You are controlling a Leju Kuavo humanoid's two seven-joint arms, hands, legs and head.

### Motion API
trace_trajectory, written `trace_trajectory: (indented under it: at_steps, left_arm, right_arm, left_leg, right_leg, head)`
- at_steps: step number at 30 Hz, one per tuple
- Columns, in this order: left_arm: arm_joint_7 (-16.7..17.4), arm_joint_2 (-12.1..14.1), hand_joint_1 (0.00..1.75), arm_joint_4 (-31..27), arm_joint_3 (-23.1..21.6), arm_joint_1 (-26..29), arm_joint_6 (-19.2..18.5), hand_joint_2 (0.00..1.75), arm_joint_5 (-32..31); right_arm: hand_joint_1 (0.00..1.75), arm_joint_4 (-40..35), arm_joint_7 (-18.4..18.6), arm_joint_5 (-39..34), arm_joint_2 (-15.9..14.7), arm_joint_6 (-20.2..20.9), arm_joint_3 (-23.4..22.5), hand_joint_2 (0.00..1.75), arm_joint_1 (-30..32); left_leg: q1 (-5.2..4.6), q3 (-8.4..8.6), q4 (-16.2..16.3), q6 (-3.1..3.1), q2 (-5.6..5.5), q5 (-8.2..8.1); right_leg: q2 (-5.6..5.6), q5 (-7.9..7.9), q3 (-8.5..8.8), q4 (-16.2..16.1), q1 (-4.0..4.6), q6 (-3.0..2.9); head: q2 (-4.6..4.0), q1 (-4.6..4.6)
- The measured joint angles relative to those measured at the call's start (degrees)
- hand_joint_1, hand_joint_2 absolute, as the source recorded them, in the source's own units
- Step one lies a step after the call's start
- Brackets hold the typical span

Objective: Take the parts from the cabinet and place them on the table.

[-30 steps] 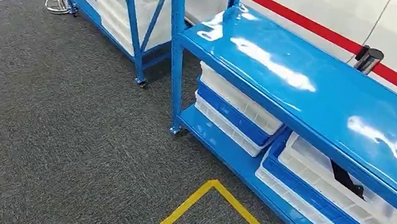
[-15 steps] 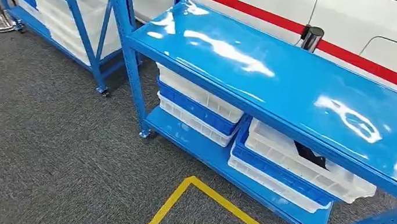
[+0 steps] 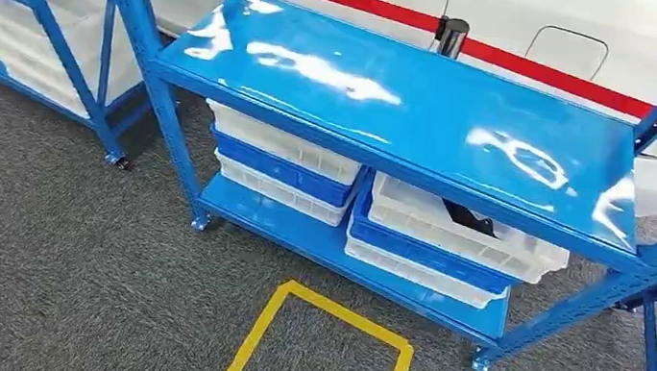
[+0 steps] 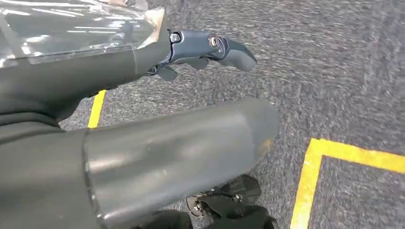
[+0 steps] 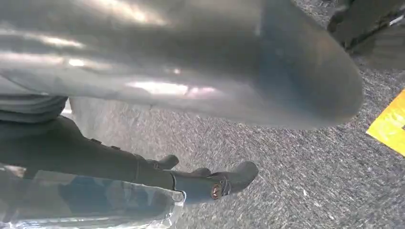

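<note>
Cabinet: blue metal shelving rack [image 3: 413, 110] stood on grey carpet [image 3: 34, 251], its glossy top shelf bare and reflecting the lights
Lower shelf, left end: stack of trays [image 3: 281, 167], white over blue over white, sat flush under the top shelf
Lower shelf, right end: second stack of trays [image 3: 438, 242], again white over blue over white, sat just beside the first stack
Parts: dark part [image 3: 467, 219] lay in the top white tray of the right-end stack, near that tray's back edge, half hidden by the top shelf's front lip; its shape could not be made out
Neighbouring rack: another blue rack [image 3: 32, 27] stood off the left end of the cabinet, with white trays on its lower shelf
Floor mark: yellow tape square [image 3: 317, 359] lay on the carpet in front of the cabinet's middle
Wall: white panel with a red stripe [image 3: 517, 62] ran behind the cabinet's back edge
Left hand: left hand [image 4: 143, 138] hung above the carpet beside yellow tape, thick thumb stretched out, a dark finger [image 4: 210, 47] extended and apart from it, nothing held
Right hand: right hand [image 5: 181, 95] hung over the carpet, thumb broad across the view, dark fingers [image 5: 210, 183] straightened away from it, nothing held
</note>
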Motion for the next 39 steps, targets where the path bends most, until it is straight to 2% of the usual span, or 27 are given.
trace_trajectory:
  at_steps: [2,4,8,9,10,11,12,14,15,16,18,19,20,21,22,24,25,26,27,29,30,31,32,33,34,35,39]
  left_arm:
    - [0.0,0.0,0.00,0.0,0.0,-0.1,0.0,0.00,0.0]
    - [-0.1,0.0,0.00,0.0,0.0,-0.2,0.0,0.00,0.0]
    - [-0.1,0.0,0.00,0.0,0.0,-0.2,0.0,0.00,0.0]
    - [-0.1,0.0,0.00,0.0,0.0,-0.4,0.0,0.00,0.1]
    - [-0.2,-0.1,0.00,0.0,0.0,-0.4,0.0,0.00,0.1]
    - [-0.2,0.0,0.00,0.0,0.0,-0.3,0.0,0.00,0.0]
    - [-0.2,0.0,0.00,0.0,0.0,0.0,0.0,0.00,-0.2]
    - [-0.2,0.0,0.00,0.0,0.0,-0.1,0.0,0.00,-0.2]
    - [-0.2,0.1,0.00,0.0,0.0,0.0,0.0,0.00,-0.2]
    - [-0.2,0.1,0.00,0.0,0.0,0.0,0.0,0.00,-0.2]
    - [0.0,0.1,0.00,0.0,0.0,-0.3,0.0,0.00,-0.3]
    - [0.0,0.0,0.00,0.0,0.0,-0.4,0.0,0.00,-0.3]
    - [0.0,-0.1,0.00,0.0,0.0,-0.5,0.0,0.00,-0.3]
    - [0.0,-0.1,0.00,0.0,0.0,-0.6,0.1,0.00,-0.3]
    - [0.0,-0.1,0.00,0.0,0.0,-0.6,0.1,0.00,-0.3]
    - [0.1,-0.1,0.00,0.0,0.0,-0.6,0.1,0.00,-0.5]
    - [0.2,-0.1,0.00,0.0,0.0,-0.6,0.0,0.00,-0.7]
    - [0.2,-0.1,0.00,0.0,0.0,-0.6,0.0,0.00,-0.8]
    - [0.2,-0.1,0.00,0.0,0.0,-0.7,0.0,0.00,-0.8]
    - [0.3,-0.2,0.00,0.0,0.0,-0.8,0.0,0.00,-0.8]
    - [0.2,-0.3,0.00,0.0,0.0,-0.8,0.0,0.00,-0.8]
    - [0.2,-0.2,0.00,0.0,0.0,-0.8,0.0,0.00,-0.8]
    - [0.1,-0.2,0.00,0.0,0.0,-0.9,0.1,0.00,-0.8]
    - [0.1,-0.2,0.00,0.0,0.0,-1.0,0.1,0.00,-0.7]
    - [0.1,-0.1,0.00,0.0,0.0,-1.0,0.3,0.00,-0.2]
    - [0.1,-0.1,0.00,0.0,0.1,-1.0,0.4,0.00,0.2]
    - [0.1,-0.1,0.00,0.0,0.9,-1.0,0.6,0.00,1.1]
  right_arm:
    - [0.00,0.0,-0.1,0.1,0.1,0.0,-0.1,0.00,-0.1]
    - [0.00,0.0,-0.2,0.1,0.1,0.0,-0.1,0.00,0.0]
    - [0.00,0.0,-0.2,0.1,0.1,0.0,-0.1,0.00,0.0]
    - [0.00,0.0,-0.2,0.1,0.1,0.0,-0.2,0.00,0.1]
    - [0.00,0.0,-0.3,0.1,0.1,0.0,-0.2,0.00,0.1]
    - [0.00,0.0,-0.3,0.1,0.1,0.0,-0.2,0.00,0.0]
    - [0.00,0.0,-0.3,0.1,0.1,0.0,-0.3,0.00,0.1]
    - [0.00,0.0,-0.3,0.2,0.1,0.0,-0.3,0.00,0.1]
    - [0.00,0.0,-0.3,0.2,0.1,0.0,-0.3,0.00,0.1]
    - [0.00,0.0,-0.3,0.2,0.2,0.0,-0.3,0.00,-0.2]
    - [0.00,0.0,-0.3,0.2,0.1,0.0,-0.4,0.00,0.0]
    - [0.00,0.0,-0.3,0.2,0.1,0.0,-0.4,0.00,0.3]
    - [0.00,0.0,-0.3,0.2,-0.1,0.0,-0.4,0.00,0.3]
    - [0.00,0.0,-0.3,0.1,0.0,0.0,-0.5,0.00,0.3]
    - [0.00,0.0,-0.3,0.1,0.1,0.0,-0.5,0.00,0.2]
    - [0.00,0.0,-0.3,-0.1,0.1,0.0,-0.5,0.00,0.0]
    - [0.00,0.0,-0.3,-0.1,0.1,0.0,-0.6,0.00,0.0]
    - [0.00,0.0,-0.3,-0.1,0.1,0.0,-0.8,0.00,0.1]
    - [0.00,0.0,-0.3,-0.1,0.1,0.0,-0.9,0.00,0.2]
    - [0.00,0.0,-0.3,-0.1,0.0,-0.1,-1.0,0.00,0.3]
    - [0.00,0.0,-0.7,0.2,0.0,-0.2,-1.0,0.00,0.1]
    - [0.00,0.0,-1.4,0.5,0.0,-0.4,-1.0,0.00,0.0]
    - [0.00,0.0,-1.7,0.6,0.0,-0.5,-1.0,0.00,0.3]
    - [0.00,0.0,-1.7,0.7,0.0,-0.6,-1.0,0.00,0.4]
    - [0.00,0.0,-1.8,0.8,0.1,-0.6,-1.0,0.00,0.5]
    - [0.00,0.0,-1.8,1.0,0.1,-0.6,-1.0,0.00,0.5]
    - [0.00,0.0,-1.5,1.1,0.1,-0.6,-1.2,0.00,0.4]
  left_leg:
    - [-0.09,0.61,0.1,-0.72,1.17,-0.52]
    - [0.16,1.06,0.0,-0.95,1.87,-0.62]
    - [0.16,1.08,0.0,-0.96,1.91,-0.62]
    - [0.36,1.20,0.0,-1.36,2.54,-0.77]
    - [0.79,1.09,0.5,-1.79,1.72,-1.21]
    - [1.09,-3.82,12.1,-2.26,-5.07,-8.65]
    - [1.10,-6.47,16.1,-2.04,-5.62,-7.44]
    - [1.28,-2.18,6.2,-1.68,-6.94,-1.60]
    - [1.54,-0.62,2.4,-1.49,-9.61,-0.20]
    - [1.49,-0.41,1.1,-1.61,-10.53,-0.67]
    - [0.85,-0.58,1.4,-1.23,-9.36,-0.67]
    - [0.50,-0.52,1.3,-0.74,-8.75,-0.45]
    - [0.87,-0.42,0.5,0.01,-7.84,0.16]
    - [0.78,-0.32,0.2,0.43,-7.32,0.38]
    - [0.76,-0.40,0.2,0.90,-6.52,0.45]
    - [0.50,-0.54,0.2,1.05,-4.72,0.38]
    - [0.38,-0.66,0.2,1.06,-3.92,0.37]
    - [0.34,-0.67,0.2,1.05,-3.14,0.36]
    - [0.35,-0.64,0.2,1.03,-2.49,0.33]
    - [0.37,-0.47,0.2,0.86,-1.21,0.22]
    - [0.29,-0.26,0.3,0.59,-1.16,0.13]
    - [-0.21,-0.42,0.4,0.04,-0.75,-0.18]
    - [-0.20,-0.12,0.5,-0.24,-0.46,-0.28]
    - [-0.27,-0.01,0.6,-0.26,-0.34,-0.40]
    - [-0.19,-0.02,0.6,1.25,-0.48,-0.71]
    - [-0.08,-0.07,0.6,1.55,-0.51,-0.22]
    - [0.31,-0.01,0.3,0.60,-0.70,0.09]
  right_leg:
    - [1.38,0.59,-0.08,0.1,0.22,-1.23]
    - [2.17,0.46,-0.55,0.2,0.34,-1.50]
    - [2.21,0.46,-0.58,0.2,0.36,-1.53]
    - [2.91,0.56,-0.52,0.1,0.31,-2.08]
    - [3.48,0.80,0.05,-0.1,-0.65,-2.55]
    - [5.46,1.11,-0.24,0.0,-0.31,-3.37]
    - [8.56,1.17,-0.08,0.1,-0.09,-3.48]
    - [10.31,1.17,0.24,0.1,-0.17,-3.44]
    - [10.96,1.19,-0.01,0.1,-0.18,-3.37]
    - [11.60,0.99,-0.27,0.5,0.49,-2.89]
    - [12.55,1.36,-0.93,0.1,0.27,-1.93]
    - [13.12,1.62,-1.51,-0.1,0.06,-1.42]
    - [13.27,1.54,-1.46,0.1,0.40,-0.90]
    - [10.26,0.76,-2.12,1.5,0.22,-1.08]
    - [7.97,-1.29,-3.74,4.7,0.47,-1.60]
    - [6.70,-5.51,-8.35,14.1,0.48,-2.09]
    - [6.65,-6.67,-10.07,17.8,0.48,-1.89]
    - [6.55,-6.57,-10.23,18.6,0.45,-1.48]
    - [6.40,-5.63,-8.96,16.6,0.46,-1.00]
    - [4.94,-2.05,-2.99,6.1,0.45,0.02]
    - [3.86,-0.96,-0.12,1.2,0.41,0.05]
    - [3.39,-0.23,0.95,0.0,0.86,-0.44]
    - [3.63,0.30,0.56,-0.2,0.87,-1.18]
    - [3.66,0.51,0.73,-0.3,0.67,-1.34]
    - [3.62,0.52,0.87,-0.3,0.18,-1.29]
    - [3.63,0.51,0.87,-0.3,0.42,-1.31]
    - [3.57,0.55,0.75,-0.3,0.87,-1.65]
  head:
    - [0.00,-0.57]
    - [0.00,-0.55]
    - [0.00,-0.55]
    - [0.00,-0.46]
    - [0.00,-0.53]
    - [0.00,-0.70]
    - [0.00,-0.77]
    - [0.00,-0.75]
    - [0.00,-0.77]
    - [0.00,-0.79]
    - [0.00,-0.72]
    - [0.00,-0.79]
    - [0.00,-0.72]
    - [0.00,-0.74]
    - [0.00,-0.33]
    - [0.00,-0.20]
    - [0.00,-0.15]
    - [0.00,-0.20]
    - [0.00,-0.15]
    - [0.00,-0.13]
    - [0.00,-0.11]
    - [0.00,-0.11]
    - [0.00,-0.29]
    - [0.00,-0.35]
    - [0.00,-0.42]
    - [0.00,-0.42]
    - [0.00,-0.44]
